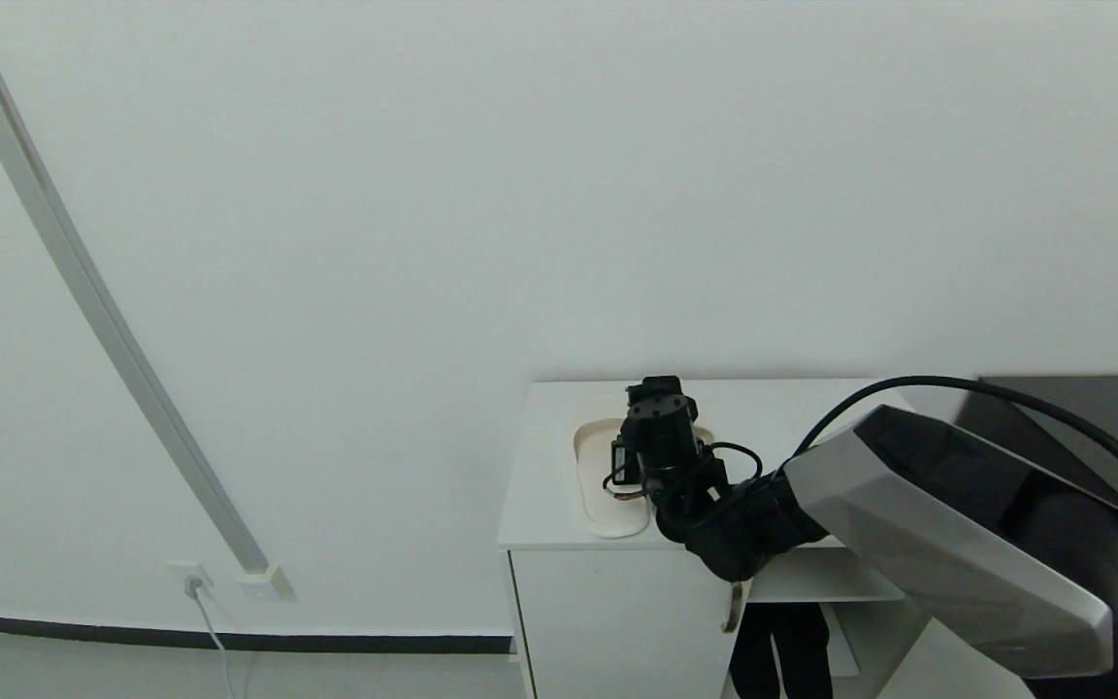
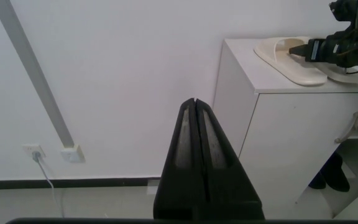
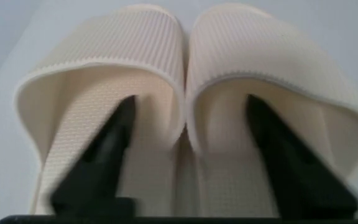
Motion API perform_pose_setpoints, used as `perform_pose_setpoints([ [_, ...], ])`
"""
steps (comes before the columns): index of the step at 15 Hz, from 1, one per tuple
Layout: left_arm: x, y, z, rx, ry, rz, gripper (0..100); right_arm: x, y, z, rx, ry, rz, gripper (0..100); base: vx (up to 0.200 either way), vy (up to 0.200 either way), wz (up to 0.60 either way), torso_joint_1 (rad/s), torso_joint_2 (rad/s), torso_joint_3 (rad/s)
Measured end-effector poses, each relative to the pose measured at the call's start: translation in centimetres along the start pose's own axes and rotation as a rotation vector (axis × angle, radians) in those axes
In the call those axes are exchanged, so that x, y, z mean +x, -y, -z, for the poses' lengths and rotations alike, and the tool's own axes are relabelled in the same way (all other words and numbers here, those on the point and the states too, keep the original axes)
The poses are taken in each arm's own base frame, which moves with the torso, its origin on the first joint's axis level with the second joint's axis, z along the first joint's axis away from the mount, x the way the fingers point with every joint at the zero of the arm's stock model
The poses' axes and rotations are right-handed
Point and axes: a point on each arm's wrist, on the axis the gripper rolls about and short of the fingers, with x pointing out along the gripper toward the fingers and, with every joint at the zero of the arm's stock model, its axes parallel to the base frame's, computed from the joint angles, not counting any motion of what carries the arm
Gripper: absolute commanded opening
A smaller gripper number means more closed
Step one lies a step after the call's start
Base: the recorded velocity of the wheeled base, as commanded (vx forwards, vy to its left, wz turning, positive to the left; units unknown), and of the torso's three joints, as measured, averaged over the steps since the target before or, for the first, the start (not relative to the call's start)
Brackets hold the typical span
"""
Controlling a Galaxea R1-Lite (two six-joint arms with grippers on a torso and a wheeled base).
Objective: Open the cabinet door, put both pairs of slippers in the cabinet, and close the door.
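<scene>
— What is the room like around the cabinet [image 1: 617, 621]?

— It stands against a plain white wall [image 1: 617, 194]. On the wall to the cabinet's left, a grey conduit [image 1: 83, 282] slants down to a small box [image 1: 266, 584]. A socket [image 1: 192, 580] with a plugged-in white cable sits just beside that box. A dark skirting strip [image 1: 326, 642] runs along the foot of the wall.

— And the cabinet top [image 1: 540, 485]?

— It is white and flat. The cream slippers [image 1: 608, 485] lie on it side by side, touching each other.

— What about the right gripper [image 3: 189, 109]?

— It is over the cabinet top at the slippers. Its black fingers [image 3: 98, 168] are spread apart, one inside each slipper, with the two adjoining sides between them.

— And the left gripper [image 2: 195, 101]?

— It hangs in the air well to the cabinet's left, with its fingers pressed together on nothing.

— What shows on the cabinet front?

— The left door is closed and has a handle [image 1: 736, 607] at its edge. The right half stands open, and a dark pair [image 1: 780, 655] stands in it below a shelf [image 1: 811, 578].
</scene>
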Motion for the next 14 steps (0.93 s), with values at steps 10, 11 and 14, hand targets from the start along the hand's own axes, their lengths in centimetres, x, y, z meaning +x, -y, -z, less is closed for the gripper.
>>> perform_pose_setpoints([
  [10,0.0,0.0,0.0,-0.006,0.000,-0.001,0,-1.7,0.7,-0.6,-0.005,-0.016,-0.030,0,0.000,0.000,0.00,0.000,0.00,0.000],
  [11,0.0,0.0,0.0,-0.006,0.000,-0.001,0,-2.7,0.9,-1.1,-0.006,-0.018,-0.049,0,0.000,0.000,0.00,0.000,0.00,0.000],
  [14,0.0,0.0,0.0,-0.004,0.000,-0.001,0,-6.4,1.7,-2.4,-0.020,-0.019,-0.115,0,0.000,0.000,0.00,0.000,0.00,0.000],
])
